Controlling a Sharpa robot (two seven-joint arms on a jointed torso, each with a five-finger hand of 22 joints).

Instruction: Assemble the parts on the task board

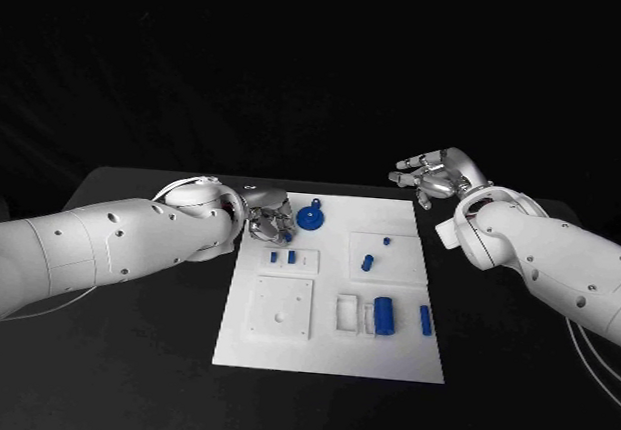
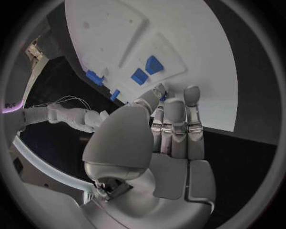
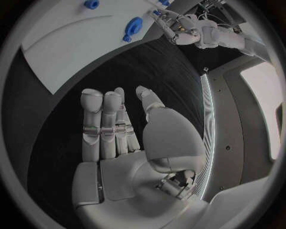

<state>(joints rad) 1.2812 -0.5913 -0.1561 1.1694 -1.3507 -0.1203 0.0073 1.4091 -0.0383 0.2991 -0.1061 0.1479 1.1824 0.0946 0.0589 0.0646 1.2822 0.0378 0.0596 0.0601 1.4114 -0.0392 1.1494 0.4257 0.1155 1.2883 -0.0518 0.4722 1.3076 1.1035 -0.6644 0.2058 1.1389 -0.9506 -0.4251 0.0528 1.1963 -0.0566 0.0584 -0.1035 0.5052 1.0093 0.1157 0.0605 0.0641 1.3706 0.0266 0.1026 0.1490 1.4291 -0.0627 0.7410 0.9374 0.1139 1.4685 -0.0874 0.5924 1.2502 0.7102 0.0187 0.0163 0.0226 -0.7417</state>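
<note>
The white task board [image 1: 329, 352] lies mid-table. A round blue part [image 1: 310, 216] sits at its far left corner. My left hand [image 1: 270, 221] hovers just beside it at the board's left edge, fingers [image 2: 174, 124] bent and curled in toward the thumb. A sliver of blue [image 2: 162, 96] shows by the fingertips; I cannot tell whether they touch it. Two small blue pieces [image 1: 283, 257] lie close by, also in the left wrist view [image 2: 147, 70]. My right hand [image 1: 437, 177] is raised beyond the board's far right corner, its fingers [image 3: 104, 121] extended and empty.
On the board, two blue pieces [image 1: 369, 262] sit on a raised white square, and a blue cylinder [image 1: 383, 314] and a blue bar [image 1: 426, 320] lie to the near right beside a white slotted block [image 1: 348, 313]. A white square plate [image 1: 283, 306] lies near left.
</note>
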